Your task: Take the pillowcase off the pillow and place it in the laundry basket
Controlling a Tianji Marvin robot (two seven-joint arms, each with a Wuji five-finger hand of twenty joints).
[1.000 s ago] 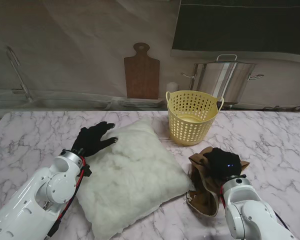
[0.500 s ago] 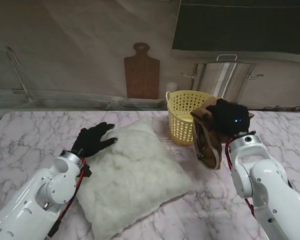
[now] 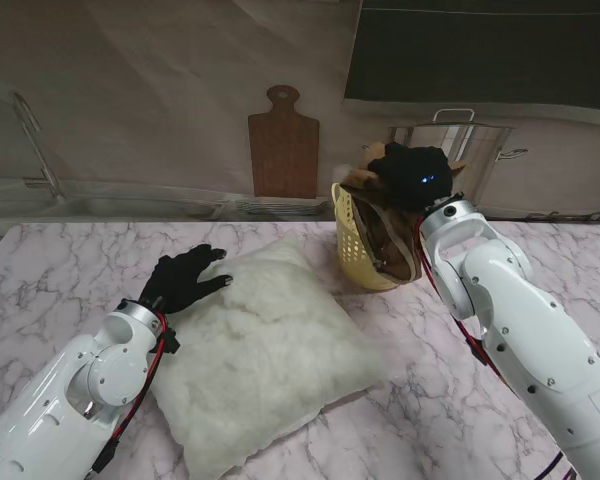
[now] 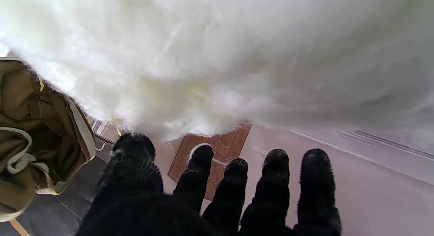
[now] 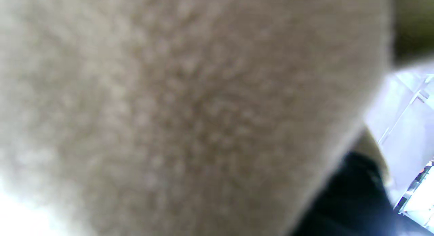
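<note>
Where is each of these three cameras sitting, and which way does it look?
Stand view: above the shoulders, looking down at the marble table; both arms, left hand on the pillow, right hand holding the pillowcase over the basket.
Left wrist view: looks along the fingers at the pillow.
Right wrist view: blurred cloth fills it; a dark bit of hand shows.
Shared: stand and left wrist views both show pillow, pillowcase and cutting board.

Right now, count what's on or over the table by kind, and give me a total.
Pillow: 1
Pillowcase, held in the right hand: 1
Laundry basket: 1
Total: 3
</note>
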